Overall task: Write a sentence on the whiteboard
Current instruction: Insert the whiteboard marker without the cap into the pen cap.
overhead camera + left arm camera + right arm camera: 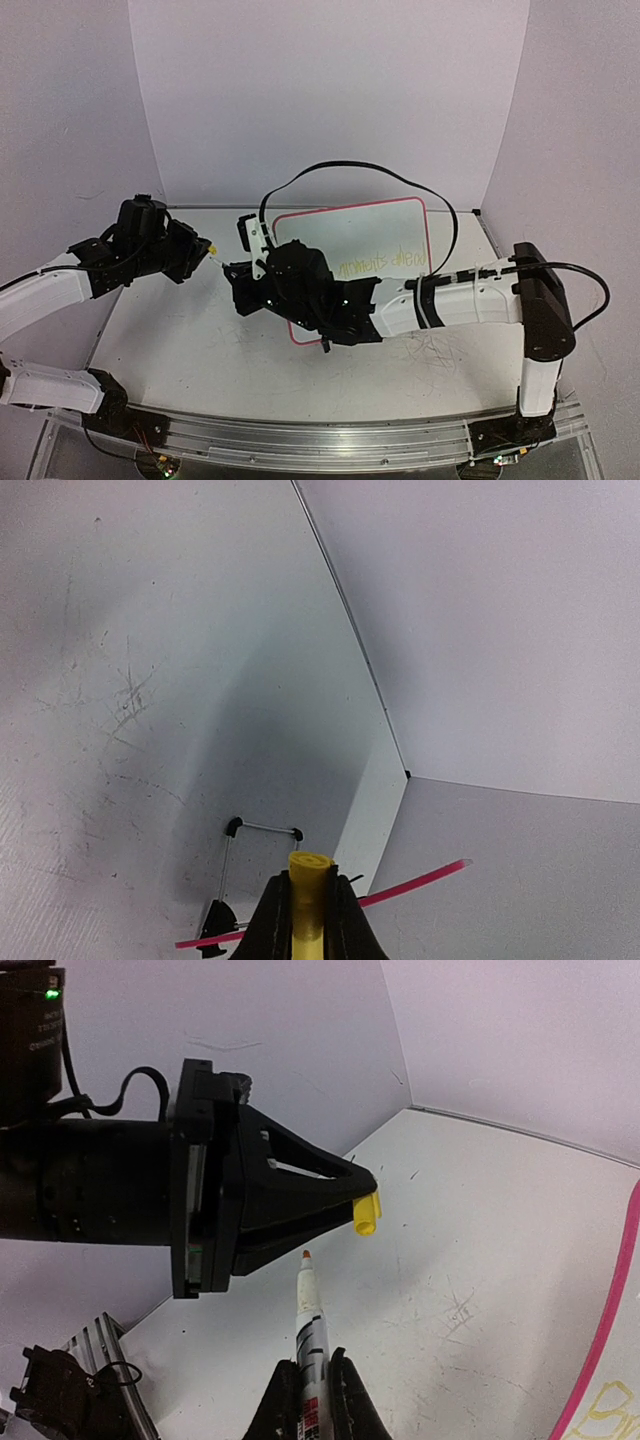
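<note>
The sentence point(385, 262) is on the whiteboard point(350, 225), near the middle of the bench point(180, 340), so recapping seems in hand. Left jaws pinch the yellow cap point(367, 1213). Right jaws clamp the marker point(308, 1310), its tip near the cap but apart. The next move calls for lining up the tip and pressing it in.

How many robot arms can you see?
2. The left arm is on the left, holding a yellow cap; the right arm reaches across the whiteboard, holding a marker.

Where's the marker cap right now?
The cap is pinched in the left gripper, left of centre in the top view, left of the whiteboard, facing the tip of the marker that the right gripper holds.
</note>
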### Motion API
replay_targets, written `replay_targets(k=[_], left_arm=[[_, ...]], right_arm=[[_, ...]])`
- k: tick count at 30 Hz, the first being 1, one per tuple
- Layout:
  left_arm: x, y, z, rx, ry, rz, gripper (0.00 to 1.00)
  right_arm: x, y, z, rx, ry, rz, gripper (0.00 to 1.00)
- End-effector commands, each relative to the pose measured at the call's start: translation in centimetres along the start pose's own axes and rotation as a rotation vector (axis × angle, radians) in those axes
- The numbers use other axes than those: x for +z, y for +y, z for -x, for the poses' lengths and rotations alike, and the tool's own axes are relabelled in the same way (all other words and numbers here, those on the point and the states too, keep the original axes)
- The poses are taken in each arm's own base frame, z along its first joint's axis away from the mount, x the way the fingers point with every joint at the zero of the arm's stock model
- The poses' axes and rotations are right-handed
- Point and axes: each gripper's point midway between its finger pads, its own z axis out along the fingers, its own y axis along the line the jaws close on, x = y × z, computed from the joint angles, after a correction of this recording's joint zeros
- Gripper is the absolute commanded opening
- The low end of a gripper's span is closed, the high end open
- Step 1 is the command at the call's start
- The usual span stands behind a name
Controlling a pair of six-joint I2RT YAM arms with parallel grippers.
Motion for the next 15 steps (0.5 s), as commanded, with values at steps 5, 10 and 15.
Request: replay_targets(k=[5,10,15], left_arm=[[-0.4,-1.5,-0.4,-0.029,0.029,-0.066,0.00],[-0.2,-1.5,-0.6,-0.030,0.038,-0.064,0.00],[-0.2,-1.6,-0.7,-0.032,0.047,-0.068,0.00]], right_arm=[[1.0,-1.4,2.2,0.040,-0.051,-0.080,0.00],[1.3,-1.8,2.2,0.039,-0.046,-0.088,0.00],[1.8,-2.0,1.9,0.039,-0.037,-0.092,0.00]])
